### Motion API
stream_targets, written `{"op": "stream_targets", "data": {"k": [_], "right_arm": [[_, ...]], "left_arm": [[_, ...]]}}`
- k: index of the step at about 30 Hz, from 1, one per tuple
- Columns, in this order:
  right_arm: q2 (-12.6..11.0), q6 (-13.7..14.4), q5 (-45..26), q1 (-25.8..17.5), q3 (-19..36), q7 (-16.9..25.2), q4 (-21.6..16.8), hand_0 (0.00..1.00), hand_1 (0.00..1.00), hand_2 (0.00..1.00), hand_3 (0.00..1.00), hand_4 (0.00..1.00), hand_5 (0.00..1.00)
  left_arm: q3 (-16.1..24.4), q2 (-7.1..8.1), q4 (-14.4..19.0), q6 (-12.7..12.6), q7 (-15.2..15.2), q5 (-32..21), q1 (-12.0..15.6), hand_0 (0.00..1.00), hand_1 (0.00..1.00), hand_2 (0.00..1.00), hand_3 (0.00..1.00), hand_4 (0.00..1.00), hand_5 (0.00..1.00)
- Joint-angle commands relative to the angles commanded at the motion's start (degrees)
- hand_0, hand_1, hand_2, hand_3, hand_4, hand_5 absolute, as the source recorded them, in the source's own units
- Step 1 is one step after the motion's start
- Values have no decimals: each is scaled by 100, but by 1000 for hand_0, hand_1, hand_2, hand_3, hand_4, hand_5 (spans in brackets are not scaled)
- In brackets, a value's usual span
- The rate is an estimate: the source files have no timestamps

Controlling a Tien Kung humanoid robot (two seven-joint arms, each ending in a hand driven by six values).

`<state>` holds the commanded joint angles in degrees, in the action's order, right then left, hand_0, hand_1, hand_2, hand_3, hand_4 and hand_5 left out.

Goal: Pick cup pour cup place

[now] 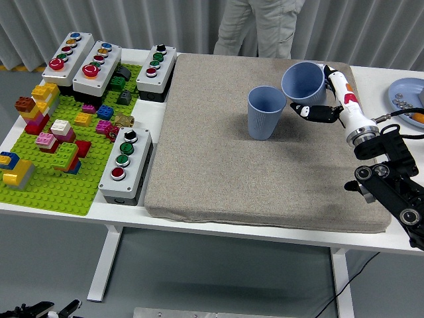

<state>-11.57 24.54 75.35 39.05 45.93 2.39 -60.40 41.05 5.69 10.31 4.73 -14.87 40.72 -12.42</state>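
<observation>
A blue cup [265,112] stands upright on the grey mat [218,165]. My right hand [320,99] holds a second blue cup [304,82] in the air, just right of and above the standing one. The held cup tilts left, its mouth leaning toward the standing cup's rim. The fingers wrap its right side. The left hand's fingertips show at the bottom left corner.
A green brick baseplate [53,175] with several coloured bricks and grey button boxes [126,163] fills the left of the table. A blue plate [407,96] with small items sits at the right edge. A person stands beyond the far edge.
</observation>
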Motion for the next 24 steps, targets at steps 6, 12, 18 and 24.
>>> {"op": "stream_targets", "data": {"k": [6,12,18,24], "right_arm": [[-8,43,244,66,-16,33,-6,817,693,591,653,749,116],[-15,56,422,143,-89,53,24,817,691,588,651,748,117],[41,81,692,222,-145,70,101,817,690,589,649,748,116],[75,119,833,303,-232,110,221,818,690,586,647,748,116]], "left_arm": [[19,1,0,-5,0,2,-14,765,782,821,702,510,998],[40,2,0,-9,-3,17,-40,765,782,821,702,510,998],[63,3,0,-11,-4,30,-66,765,782,821,701,510,998],[63,8,0,-11,-4,40,-72,765,782,821,701,510,998]]}}
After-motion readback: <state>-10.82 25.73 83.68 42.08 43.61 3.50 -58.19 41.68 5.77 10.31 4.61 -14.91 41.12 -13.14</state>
